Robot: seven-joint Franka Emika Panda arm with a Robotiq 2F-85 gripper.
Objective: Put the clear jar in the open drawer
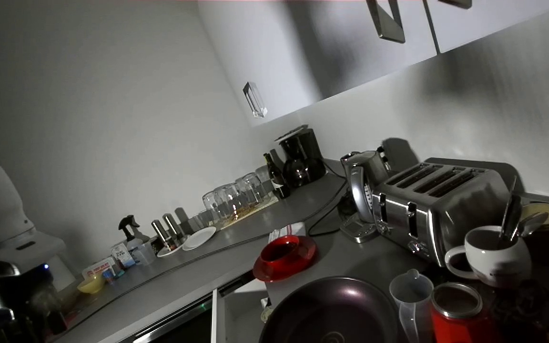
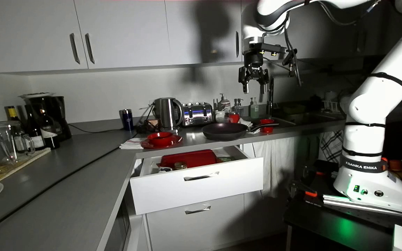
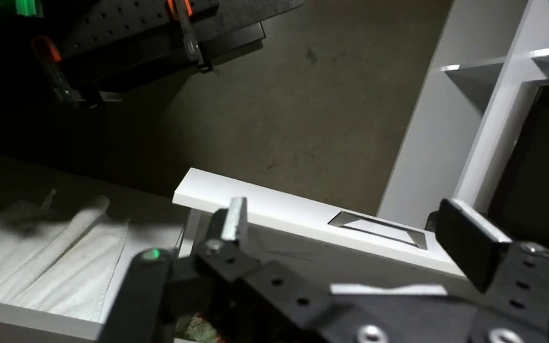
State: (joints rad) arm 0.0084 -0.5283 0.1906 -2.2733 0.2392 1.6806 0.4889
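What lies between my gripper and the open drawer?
The frying pan on the counter shows between the gripper and the open drawer in an exterior view; the wrist view shows nothing between the fingers and the drawer front.

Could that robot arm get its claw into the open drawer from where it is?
Probably yes. The claw hangs high, open and empty, the drawer is pulled out, and the wrist view shows nothing between them. The pan on the counter might need dodging.

We see shiny metal on the toaster (image 1: 470, 207), smooth clear glass in the mugs (image 2: 7, 137), creased matt fabric in the hanging cloth (image 3: 60, 267), and a smooth finish on the open drawer (image 2: 201, 190).
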